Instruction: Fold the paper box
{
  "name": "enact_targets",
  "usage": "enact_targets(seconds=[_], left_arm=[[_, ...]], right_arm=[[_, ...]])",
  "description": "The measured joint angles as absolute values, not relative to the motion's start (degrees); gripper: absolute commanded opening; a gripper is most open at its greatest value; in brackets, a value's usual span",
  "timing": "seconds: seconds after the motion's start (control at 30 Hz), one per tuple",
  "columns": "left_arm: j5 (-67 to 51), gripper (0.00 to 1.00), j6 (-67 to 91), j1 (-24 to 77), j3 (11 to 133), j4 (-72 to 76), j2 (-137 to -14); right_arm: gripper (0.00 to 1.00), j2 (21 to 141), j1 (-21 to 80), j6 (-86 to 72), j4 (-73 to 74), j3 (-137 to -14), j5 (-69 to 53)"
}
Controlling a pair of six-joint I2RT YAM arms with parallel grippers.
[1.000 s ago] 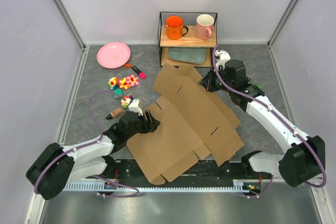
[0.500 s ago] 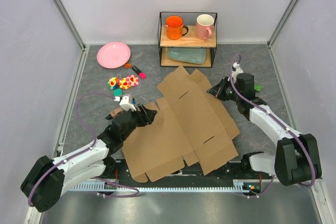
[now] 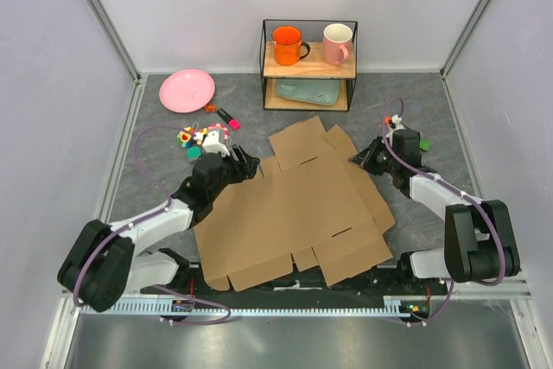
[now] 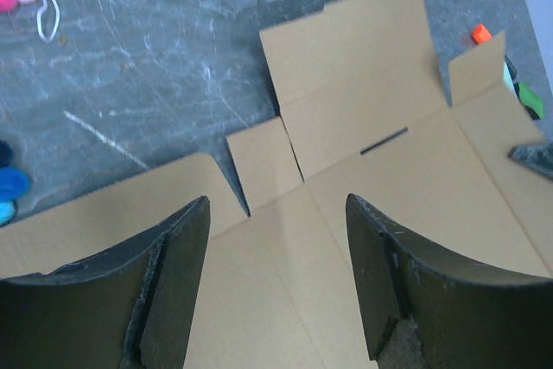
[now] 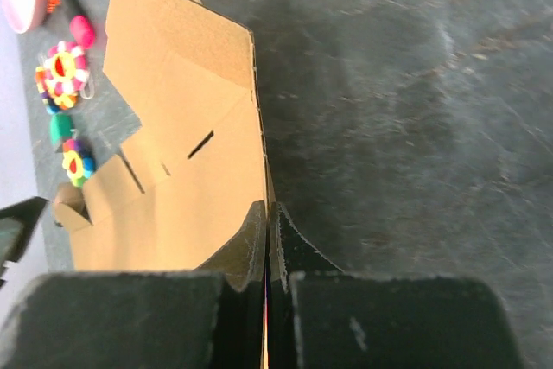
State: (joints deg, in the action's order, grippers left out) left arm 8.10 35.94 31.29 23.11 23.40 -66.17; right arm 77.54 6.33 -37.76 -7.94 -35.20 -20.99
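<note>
Lying unfolded, paper box (image 3: 294,209), right pincer (image 5: 266,210) clamped on its edge; left pincer (image 4: 276,205) apart above it

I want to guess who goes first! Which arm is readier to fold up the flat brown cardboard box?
Probably right: the right gripper is shut on the edge of the flat brown cardboard box; the left gripper hangs open above it.

Nothing here carries writing I can read. The paper box (image 3: 294,213) is plain and unprinted. Neither mug shows any lettering.
</note>
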Motion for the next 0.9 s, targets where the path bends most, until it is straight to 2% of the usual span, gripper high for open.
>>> enact_targets(seconds=[0.47, 0.73, 0.9], left_arm=[[-9.2, 0.71, 25.0, 27.3, 41.0, 21.5, -89.1], [-12.9, 0.7, 21.6, 25.5, 45.2, 18.5, -96.4], [-14.9, 0.66, 20.9, 24.7, 47.7, 17.5, -100.7]], right_arm=[[0.0, 80.0, 3.7, -36.0, -9.5, -31.0, -21.2], [0.0, 79.9, 3.7, -35.2, -10.5, -31.0, -22.1], [0.0, 79.9, 3.6, -35.2, -11.3, -31.0, -22.7]])
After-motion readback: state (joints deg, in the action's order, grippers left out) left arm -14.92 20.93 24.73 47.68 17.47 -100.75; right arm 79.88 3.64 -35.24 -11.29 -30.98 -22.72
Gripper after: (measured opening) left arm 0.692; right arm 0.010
